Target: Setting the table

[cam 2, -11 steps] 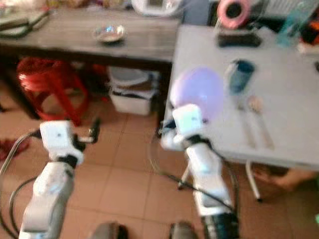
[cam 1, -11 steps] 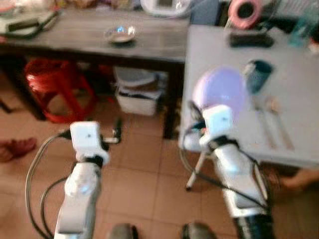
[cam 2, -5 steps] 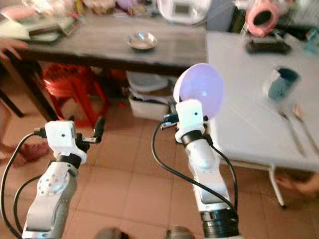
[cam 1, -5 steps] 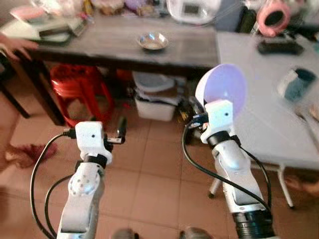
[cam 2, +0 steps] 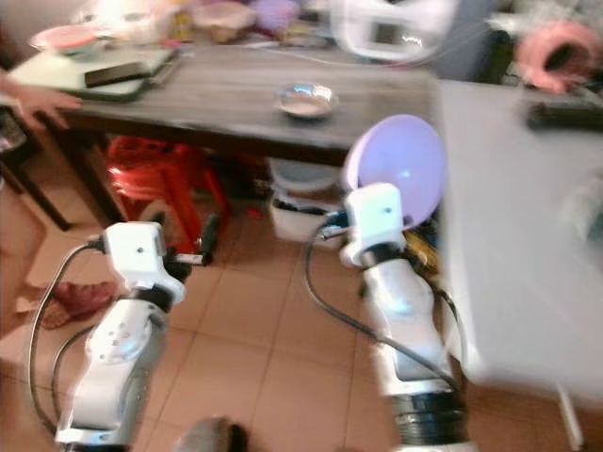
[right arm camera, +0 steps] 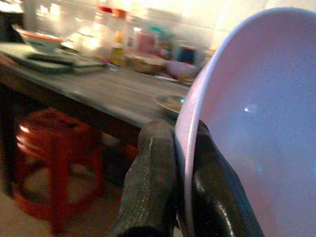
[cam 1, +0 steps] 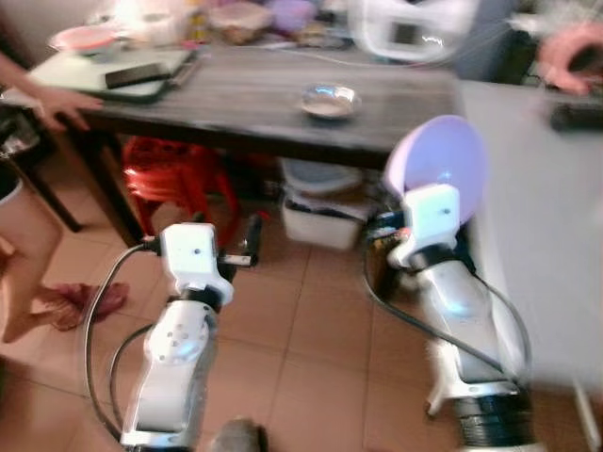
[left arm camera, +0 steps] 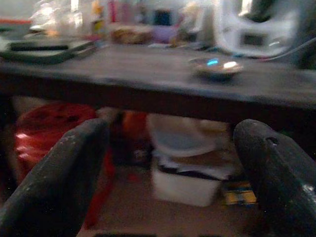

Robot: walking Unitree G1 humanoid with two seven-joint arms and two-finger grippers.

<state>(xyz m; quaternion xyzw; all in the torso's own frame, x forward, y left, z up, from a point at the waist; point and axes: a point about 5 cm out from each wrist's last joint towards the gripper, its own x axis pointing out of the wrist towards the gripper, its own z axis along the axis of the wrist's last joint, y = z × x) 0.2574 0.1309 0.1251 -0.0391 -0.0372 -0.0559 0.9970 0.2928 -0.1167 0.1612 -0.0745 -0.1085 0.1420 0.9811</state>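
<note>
A dark wooden surface was seen against the wall, with a small metal dish set upon it near a white appliance. A green tray was laid at its far end, where a person's hand was rested on the edge. A red plastic stool and a white storage box were kept beneath, on a tiled floor.
</note>
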